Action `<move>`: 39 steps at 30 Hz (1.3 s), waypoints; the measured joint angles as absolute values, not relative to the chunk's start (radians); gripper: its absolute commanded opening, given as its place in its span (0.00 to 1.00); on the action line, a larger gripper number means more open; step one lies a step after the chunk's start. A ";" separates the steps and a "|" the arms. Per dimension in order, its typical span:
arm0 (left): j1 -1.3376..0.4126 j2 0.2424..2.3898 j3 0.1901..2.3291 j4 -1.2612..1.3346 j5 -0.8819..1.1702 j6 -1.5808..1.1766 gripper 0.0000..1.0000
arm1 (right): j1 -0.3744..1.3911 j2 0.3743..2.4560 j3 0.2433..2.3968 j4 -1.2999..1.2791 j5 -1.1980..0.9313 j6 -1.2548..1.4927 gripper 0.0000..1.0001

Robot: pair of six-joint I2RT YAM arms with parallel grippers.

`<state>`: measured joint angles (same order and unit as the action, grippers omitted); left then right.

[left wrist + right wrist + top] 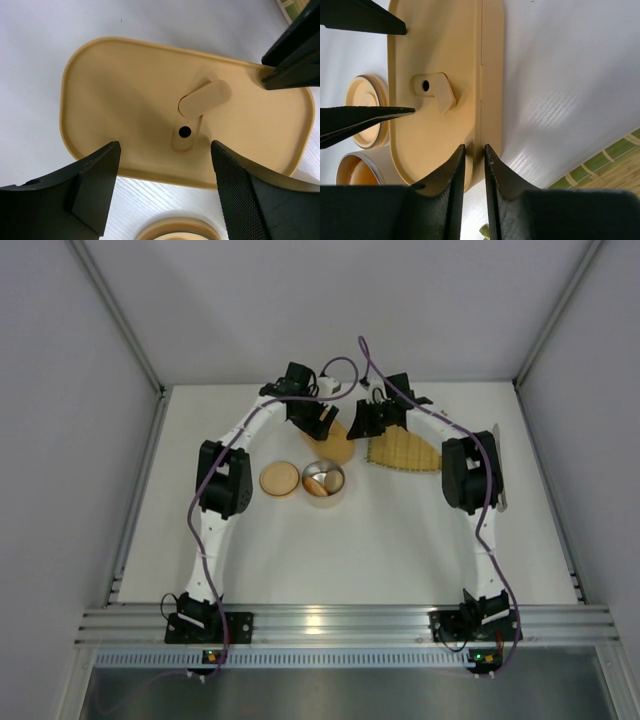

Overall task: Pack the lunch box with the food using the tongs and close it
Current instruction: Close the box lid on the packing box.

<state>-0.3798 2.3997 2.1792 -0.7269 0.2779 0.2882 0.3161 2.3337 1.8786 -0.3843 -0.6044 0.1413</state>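
The tan oval lunch box (337,446) lies at the back of the table with its lid (150,100) on, a small flap and vent hole in the lid's middle. My right gripper (475,147) is shut on the lid's raised rim at one end, one finger on each side. It shows as a dark shape in the left wrist view too (295,55). My left gripper (166,150) hangs open over the lid's near long edge, touching nothing. The slim grey tongs (499,465) lie at the right, partly behind the right arm. Food shows in the open round cup; the box's inside is hidden.
A round tan lid (280,480) and an open round cup (323,483) sit just in front of the lunch box. A yellow woven mat (405,451) lies to its right. White walls close in the table on three sides.
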 measured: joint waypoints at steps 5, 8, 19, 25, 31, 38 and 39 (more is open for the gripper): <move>-0.387 2.424 2.211 -0.727 0.263 0.316 0.78 | 0.314 2.296 1.812 -0.353 -0.604 0.143 0.15; -0.387 2.427 2.214 -0.727 0.267 0.323 0.78 | 0.314 2.270 1.765 -0.333 -0.608 0.148 0.14; -0.387 2.412 2.172 -0.688 0.308 0.361 0.78 | 0.319 2.209 1.640 -0.253 -0.627 0.176 0.12; -0.389 2.393 2.130 -0.655 0.328 0.376 0.76 | 0.321 2.176 1.569 -0.198 -0.630 0.209 0.14; -0.390 2.379 2.102 -0.638 0.360 0.411 0.75 | 0.323 2.140 1.488 -0.137 -0.649 0.260 0.15; -0.390 2.379 2.100 -0.641 0.391 0.450 0.74 | 0.323 2.123 1.446 -0.101 -0.656 0.303 0.16; -0.390 2.379 2.100 -0.641 0.395 0.453 0.74 | 0.324 2.120 1.441 -0.099 -0.657 0.308 0.19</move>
